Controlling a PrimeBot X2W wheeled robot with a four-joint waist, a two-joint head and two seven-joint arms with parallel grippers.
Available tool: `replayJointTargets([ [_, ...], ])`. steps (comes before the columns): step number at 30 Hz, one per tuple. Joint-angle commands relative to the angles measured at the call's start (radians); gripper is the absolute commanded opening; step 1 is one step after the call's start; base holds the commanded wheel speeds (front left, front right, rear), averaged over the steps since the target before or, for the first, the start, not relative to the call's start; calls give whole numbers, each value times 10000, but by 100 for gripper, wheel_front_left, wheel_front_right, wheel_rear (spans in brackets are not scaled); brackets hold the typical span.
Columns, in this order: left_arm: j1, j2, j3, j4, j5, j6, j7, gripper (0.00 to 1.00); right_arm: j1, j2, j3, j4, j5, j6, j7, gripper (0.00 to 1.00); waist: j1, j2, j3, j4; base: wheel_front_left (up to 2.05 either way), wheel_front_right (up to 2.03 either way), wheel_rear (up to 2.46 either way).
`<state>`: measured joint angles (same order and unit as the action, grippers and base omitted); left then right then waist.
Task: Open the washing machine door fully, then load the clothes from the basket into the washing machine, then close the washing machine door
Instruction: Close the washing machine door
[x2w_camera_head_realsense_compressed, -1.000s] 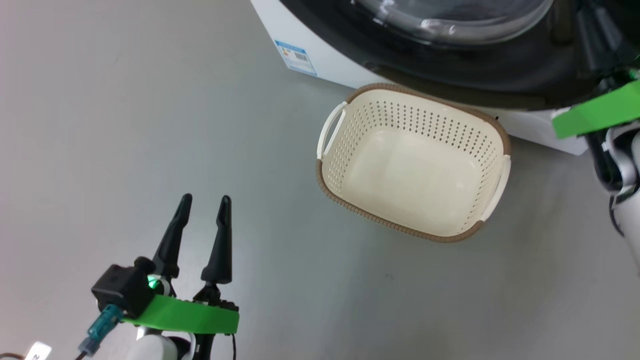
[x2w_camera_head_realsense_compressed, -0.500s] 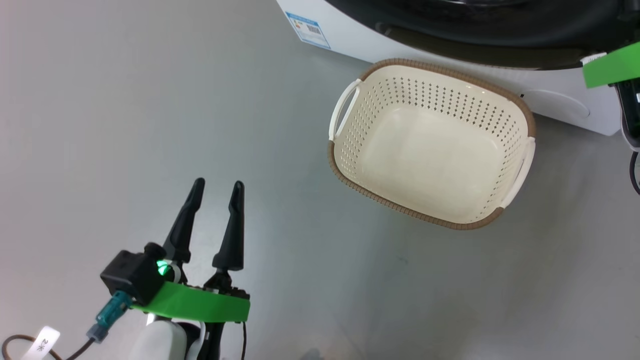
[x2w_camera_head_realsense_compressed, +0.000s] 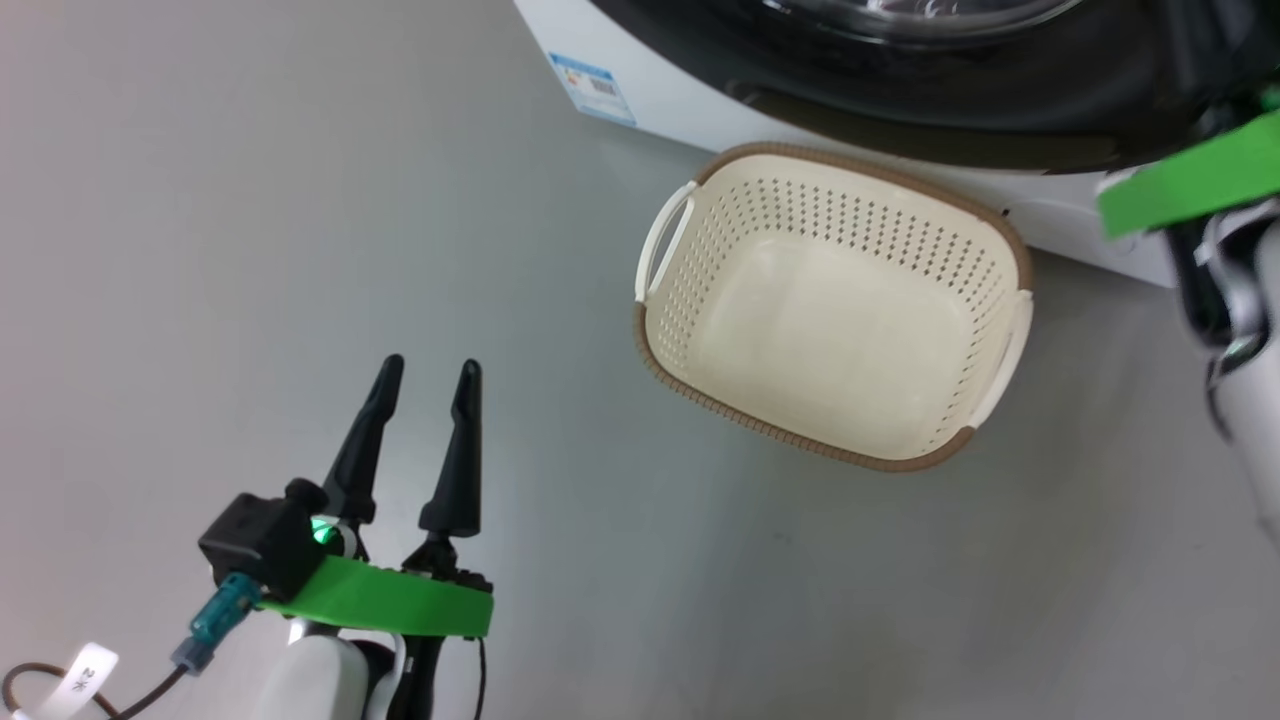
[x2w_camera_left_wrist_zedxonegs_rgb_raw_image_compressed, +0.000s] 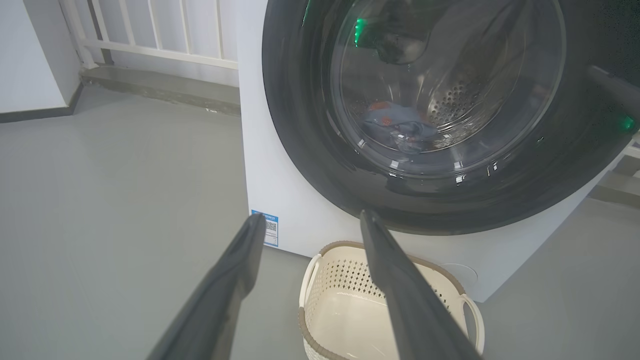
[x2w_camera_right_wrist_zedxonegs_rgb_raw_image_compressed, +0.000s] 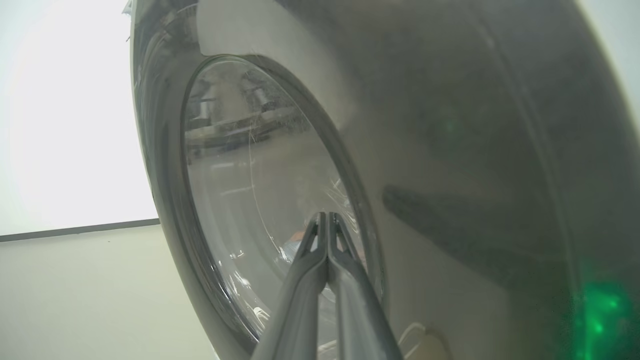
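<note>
The washing machine door (x2w_camera_right_wrist_zedxonegs_rgb_raw_image_compressed: 450, 150) stands close before the closed right tool (x2w_camera_right_wrist_zedxonegs_rgb_raw_image_compressed: 327, 216).

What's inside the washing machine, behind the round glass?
Through the glass of the washing machine door, blue clothes with orange spots lie low in the holey steel drum. The door's black rim and the reflections hide the rest of the drum.

sticker: blue sticker (x2w_camera_head_realsense_compressed: 592, 88) on white front of washing machine (x2w_camera_head_realsense_compressed: 675, 100), upper middle of your head view, print too small to read | left wrist view: same sticker shows you a QR-type square, text unreadable | tag: white cable tag (x2w_camera_head_realsense_compressed: 85, 678), lower left, reads "2" plus an unclear mark
</note>
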<state>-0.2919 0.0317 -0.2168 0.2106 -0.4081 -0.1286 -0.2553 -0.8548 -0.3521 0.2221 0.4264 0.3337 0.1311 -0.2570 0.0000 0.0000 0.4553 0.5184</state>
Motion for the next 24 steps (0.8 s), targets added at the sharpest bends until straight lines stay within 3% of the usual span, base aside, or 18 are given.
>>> replayJointTargets([
  [1,8,341,411,-114,-39,-21,-65,100,396,230,166,-295,41,-4,-48,0,0,0,-282,-205,0,0,0],
  [4,75,519,464,23,-25,-21,-65,100,900,392,197,-357,130,-4,-48,0,0,0,-588,-404,0,0,0],
  [5,121,634,524,115,-21,-21,-65,100,1241,478,207,-407,187,-4,-48,20,0,0,-800,-551,0,0,0],
  [9,214,918,617,273,38,-21,-65,100,1934,649,179,-551,280,-4,-48,58,0,0,-1231,-923,0,0,0],
  [10,235,992,641,315,52,-21,-65,100,2116,698,160,-581,290,-4,-48,81,0,0,-1337,-1034,0,0,0],
  [12,267,1138,694,406,83,-21,-65,100,2476,807,97,-630,315,-4,-48,97,0,0,-1548,-1272,0,0,0],
  [24,525,1722,935,813,177,-21,-65,100,4262,1190,-458,-783,390,-4,-48,100,0,0,-2612,-2824,0,0,0],
])
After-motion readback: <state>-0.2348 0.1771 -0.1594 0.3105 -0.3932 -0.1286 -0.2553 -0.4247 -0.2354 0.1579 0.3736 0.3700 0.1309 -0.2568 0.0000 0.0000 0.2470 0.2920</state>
